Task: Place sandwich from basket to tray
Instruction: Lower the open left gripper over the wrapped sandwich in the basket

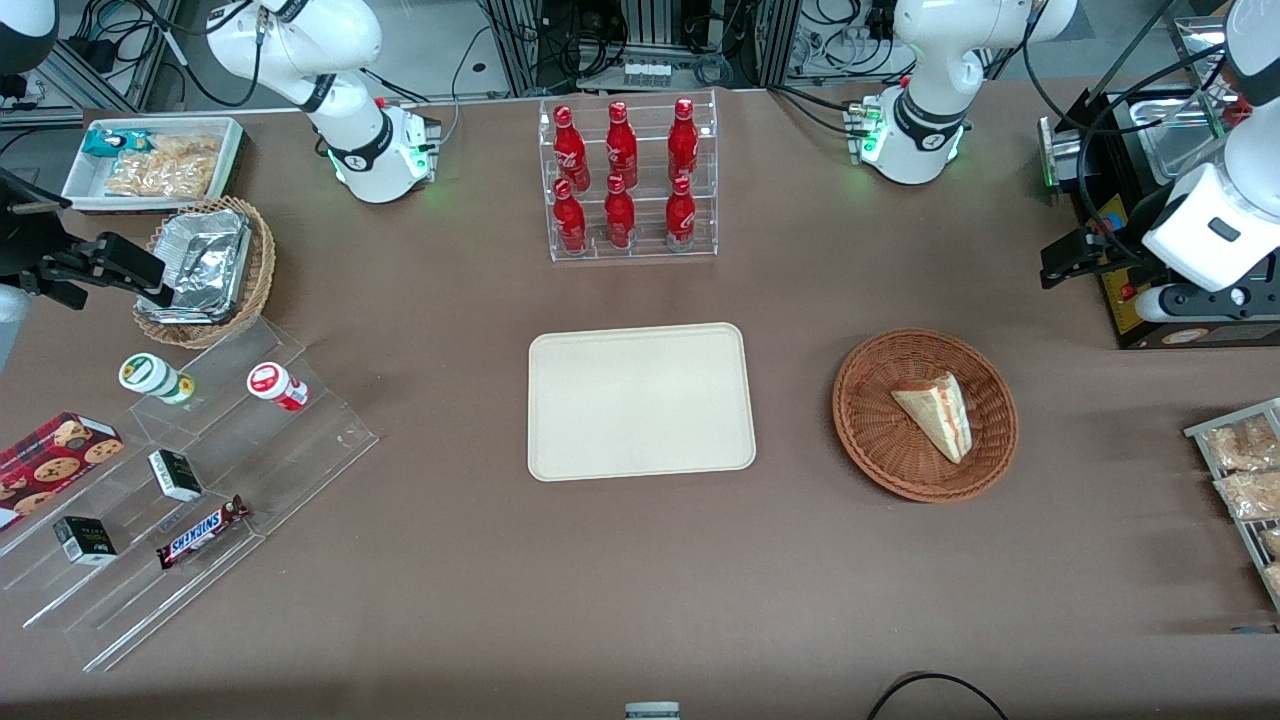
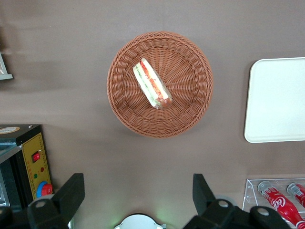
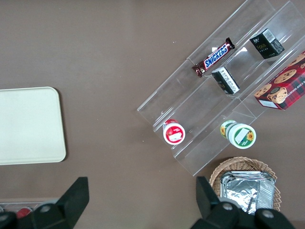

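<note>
The sandwich [image 1: 935, 414] lies inside the basket [image 1: 868, 437], beside the bare tray [image 1: 640, 401]. The gripper [image 2: 138, 193] hangs high above the table, farther from the front camera than the basket. Its fingers [image 2: 71, 190] are spread wide and hold nothing.

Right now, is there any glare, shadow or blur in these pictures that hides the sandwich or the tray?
Front view: even light, sandwich sharp in the basket, tray evenly lit, no glare. Left wrist view: filling layers crisp; the open claw, hanging clear of the basket, reads dark; a green glow shows between its fingers. Right wrist view: the foil container glints a little, hiding nothing.
</note>
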Robot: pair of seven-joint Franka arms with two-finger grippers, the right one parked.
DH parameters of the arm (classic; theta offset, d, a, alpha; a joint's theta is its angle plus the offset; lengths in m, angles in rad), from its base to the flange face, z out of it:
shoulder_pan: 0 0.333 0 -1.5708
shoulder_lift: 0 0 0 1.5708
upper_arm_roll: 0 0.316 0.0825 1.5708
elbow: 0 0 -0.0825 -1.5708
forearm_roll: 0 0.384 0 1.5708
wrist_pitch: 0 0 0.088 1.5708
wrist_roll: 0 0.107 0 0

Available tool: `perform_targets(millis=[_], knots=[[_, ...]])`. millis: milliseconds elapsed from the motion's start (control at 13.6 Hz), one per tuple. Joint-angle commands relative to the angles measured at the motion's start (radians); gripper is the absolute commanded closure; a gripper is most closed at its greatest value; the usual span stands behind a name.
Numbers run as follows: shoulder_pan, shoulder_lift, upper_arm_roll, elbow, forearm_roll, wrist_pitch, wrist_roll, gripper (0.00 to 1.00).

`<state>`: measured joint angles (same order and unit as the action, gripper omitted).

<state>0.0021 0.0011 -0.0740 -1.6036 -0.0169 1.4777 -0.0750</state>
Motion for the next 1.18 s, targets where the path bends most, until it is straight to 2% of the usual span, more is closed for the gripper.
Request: perform_targets(millis=[0, 221, 515, 1103], knots=[[-0.010, -0.001, 0.003, -0.016, 0.006, 0.012, 0.014, 0.00], [-0.010, -0.001, 0.002, -0.059, 0.006, 0.018, 0.014, 0.00], [-0.010, -0.001, 0.002, -0.186, 0.006, 0.123, 0.009, 0.00], [-0.010, -0.010, 0.002, -0.513, 0.008, 0.521, 0.009, 0.00]])
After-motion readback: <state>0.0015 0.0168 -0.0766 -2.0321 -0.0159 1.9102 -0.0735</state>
